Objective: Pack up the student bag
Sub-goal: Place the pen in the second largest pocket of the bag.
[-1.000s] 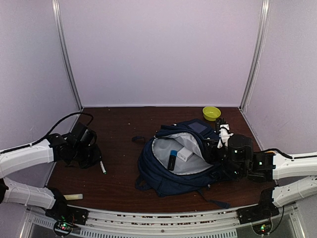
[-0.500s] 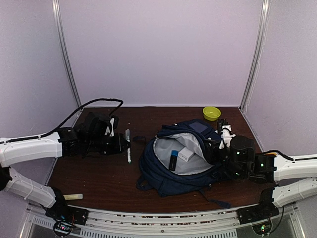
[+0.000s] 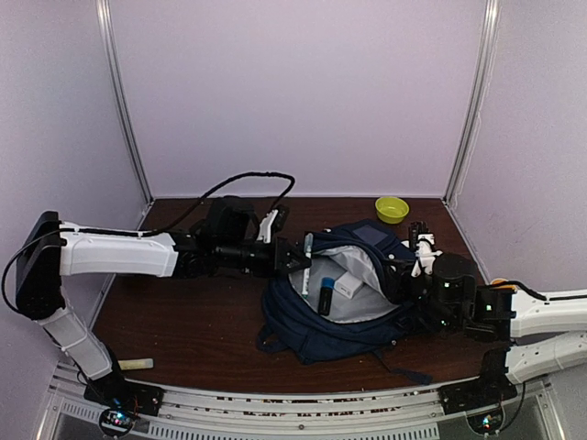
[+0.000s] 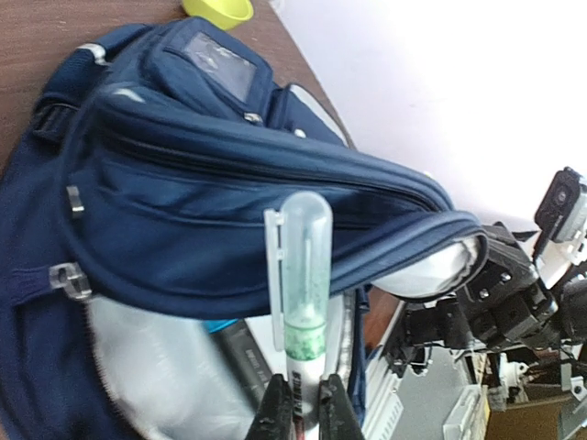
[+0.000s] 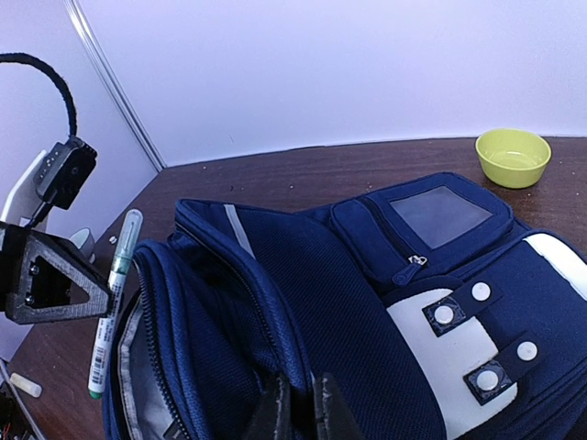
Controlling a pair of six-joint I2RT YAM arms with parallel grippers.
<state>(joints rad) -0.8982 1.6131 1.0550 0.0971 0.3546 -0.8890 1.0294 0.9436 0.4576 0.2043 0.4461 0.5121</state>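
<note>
On the dark wooden table (image 3: 183,321), right of the middle, lies the navy bag (image 3: 312,335), its main mouth pulled wide so that the grey lining shows. Inside it lie a small white box (image 3: 347,286) and a dark stick with a blue end (image 3: 326,295). The right gripper (image 5: 293,403) has its jaws closed tight on the fabric rim of the bag's mouth at the right side, holding that edge up. The left gripper (image 4: 305,408), reaching in from the left, has its jaws pinched on the barrel of a pen (image 4: 303,275), a white one with green markings and a clear cap. The pen sticks out beyond the fingers, its capped end at the left rim of the opening; whether it touches the fabric cannot be told. A yellow bowl (image 3: 392,208) stands at the far right corner of the table, behind the bag and apart from it. A short pale stick (image 3: 135,364) lies near the front left edge, well apart from everything else.
</note>
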